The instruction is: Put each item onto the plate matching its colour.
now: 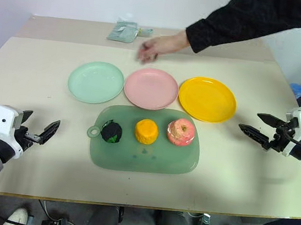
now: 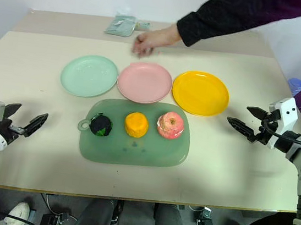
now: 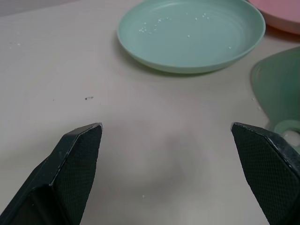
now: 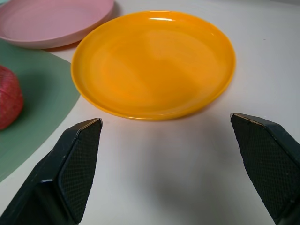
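Both the left gripper point(image 1: 38, 130) and right gripper point(image 1: 258, 126) hover spread and empty. The pink-red apple point(image 1: 181, 131) sits on the green tray point(image 1: 133, 160), at five o'clock from the pink plate point(image 1: 151, 88). Best approach from above, once the person's hand point(image 1: 156, 48) is clear.

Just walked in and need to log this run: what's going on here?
Sorting hasn't begun. The dark green item, orange item and pink-red item sit on the green tray; the mint, pink and yellow plates are empty. Left gripper and right gripper hover open, empty. A person's hand reaches beyond the plates.
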